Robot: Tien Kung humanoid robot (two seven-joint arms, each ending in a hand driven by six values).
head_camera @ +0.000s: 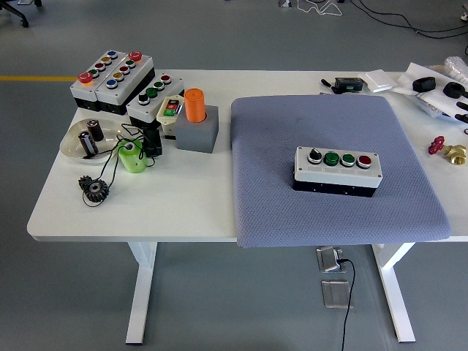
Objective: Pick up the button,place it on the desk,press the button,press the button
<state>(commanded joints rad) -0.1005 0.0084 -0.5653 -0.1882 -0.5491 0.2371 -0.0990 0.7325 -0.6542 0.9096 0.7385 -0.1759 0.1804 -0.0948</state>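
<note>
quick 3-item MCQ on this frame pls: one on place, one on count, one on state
1. The button box with four controls sits on:
A. the grey mat
B. the bare table
C. the dish

2. Green buttons on that box:
A. one
B. two
C. three

3. The orange cylinder is:
A. lying flat
B. upright in the grey block
C. held by a hand

Answers: 1 A, mat shows all round the box. 2 B, two green between the black knob and the red button. 3 B, it stands in the block, no hand near it.
</note>
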